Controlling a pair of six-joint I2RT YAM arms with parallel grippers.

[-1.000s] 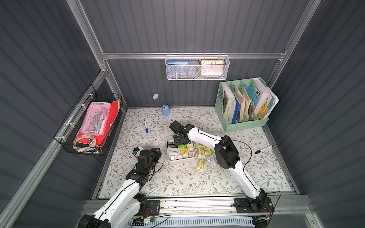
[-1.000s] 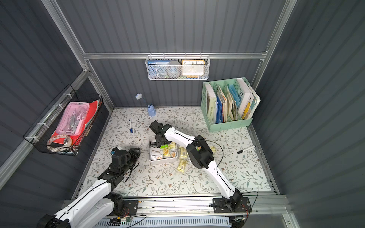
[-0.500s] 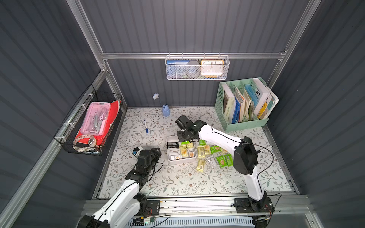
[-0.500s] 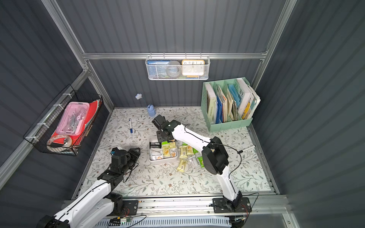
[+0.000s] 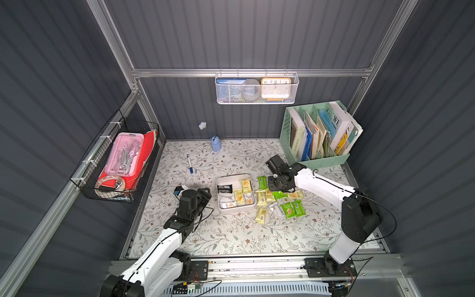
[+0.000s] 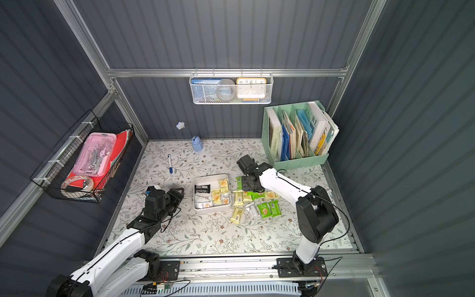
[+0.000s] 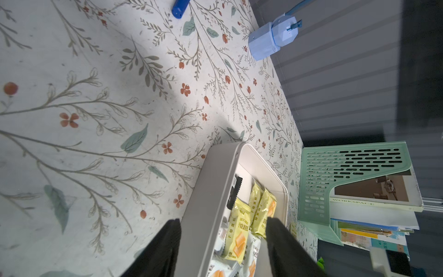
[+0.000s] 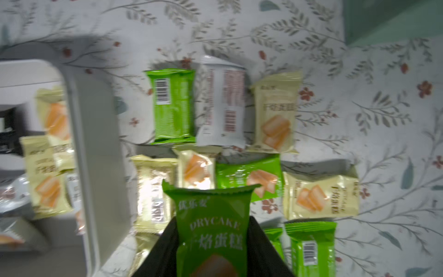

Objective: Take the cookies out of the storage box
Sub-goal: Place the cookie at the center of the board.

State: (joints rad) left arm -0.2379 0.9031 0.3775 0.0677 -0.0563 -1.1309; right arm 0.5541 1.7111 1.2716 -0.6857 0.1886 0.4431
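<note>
Since a second ago my right gripper (image 8: 212, 226) has swung right, off the storage box (image 5: 233, 176). It hangs over the loose cookies (image 5: 280, 203) on the floral mat (image 5: 231, 231), clamped on a green packet (image 8: 211, 206). Nearer, just left of the box, my left gripper (image 7: 223, 221) sits with jaws apart. More cookies lie inside the box, mid-mat. Farther right, a mint file holder (image 5: 326, 160) stands against dark ribbed walls (image 5: 231, 38).

Just ahead of left gripper (image 7: 223, 220): storage box (image 7: 208, 191) wall, packets inside. Bare floral mat (image 5: 231, 231) beside and behind it. Between right gripper (image 8: 213, 220) jaws: green packet (image 8: 212, 230). Below: loose cookies (image 8: 271, 112) edge to edge; box wall beside; file holder (image 5: 321, 162) beyond, bare strip of mat between.
</note>
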